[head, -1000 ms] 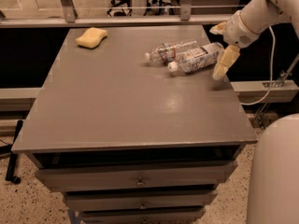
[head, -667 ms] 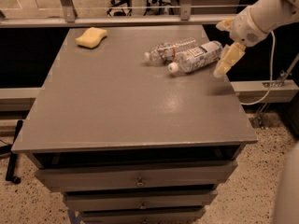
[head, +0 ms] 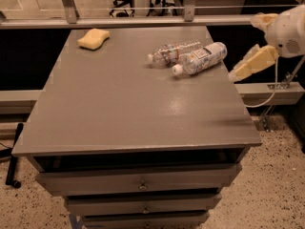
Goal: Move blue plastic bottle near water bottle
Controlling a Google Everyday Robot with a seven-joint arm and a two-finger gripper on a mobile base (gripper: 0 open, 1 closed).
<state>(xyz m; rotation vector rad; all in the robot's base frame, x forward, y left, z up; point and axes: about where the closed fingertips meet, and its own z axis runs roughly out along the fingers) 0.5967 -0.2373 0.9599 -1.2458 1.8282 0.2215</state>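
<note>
**Entry: grey cabinet top, two bottles laid together, gripper off to the right**

1. Drawers (head: 143, 180), nearest. A stack of them was recorded beneath the top, all shut. Their contents were hidden. A dark slot was seen just under the top, and nothing could be made out in it.

2. Table top (head: 119, 113). The front half carried only a dull sheen.

3. Blue plastic bottle (head: 202, 57). It was found lying on its side toward the far right of the top, with its white cap pointed forward and left. It was wrapped in a pale label with a dark square mark. The cap was fitted, and the contents could not be judged through the wrap. It was laid just beside the water bottle, apparently touching it along the flank. By that placing, the task was judged as good as done.

4. Water bottle (head: 171, 53). It was also laid on its side, just behind and left of the blue one and roughly parallel to it. It was clear and ribbed, with the cap fitted. Whether any liquid was held inside could not be told.

5. Gripper (head: 243, 46). It was held beyond the right edge of the top, apart from both bottles. Its two pale fingers were spread wide and nothing was held between them, a posture judged consistent with a release.

6. Sponge (head: 93, 38). It was noted at the far left, well apart from the bottles and taken as no part of the task.

7. Rail (head: 143, 21), farthest, set along the back edge.
</note>
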